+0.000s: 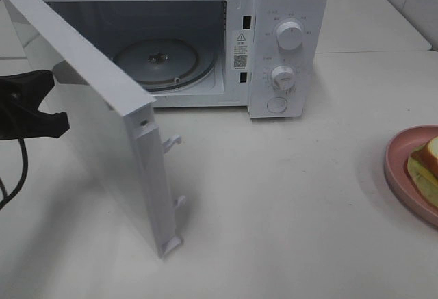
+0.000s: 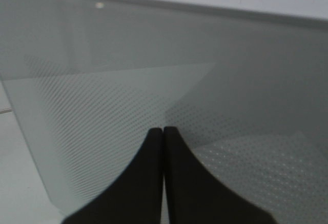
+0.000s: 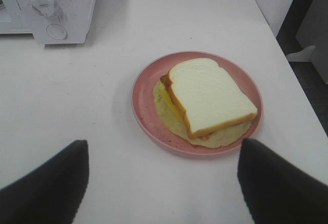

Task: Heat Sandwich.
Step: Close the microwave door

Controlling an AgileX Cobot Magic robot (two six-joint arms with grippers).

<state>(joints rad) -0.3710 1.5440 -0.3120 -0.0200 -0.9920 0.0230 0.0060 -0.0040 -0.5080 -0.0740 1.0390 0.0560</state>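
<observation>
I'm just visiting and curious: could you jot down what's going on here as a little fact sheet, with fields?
Microwave: white, on the table, door swung wide open
Inside: bare glass turntable
Sandwich: lying on a pink plate, off to the right of the microwave
Left gripper: shut, right at the open door's window
Right gripper: open, holding nothing, above the table near the plate
Heating: sandwich not yet inside

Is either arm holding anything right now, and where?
Nothing is held. The left gripper is shut and empty beside the microwave door; the right gripper hangs open above the sandwich.
</observation>
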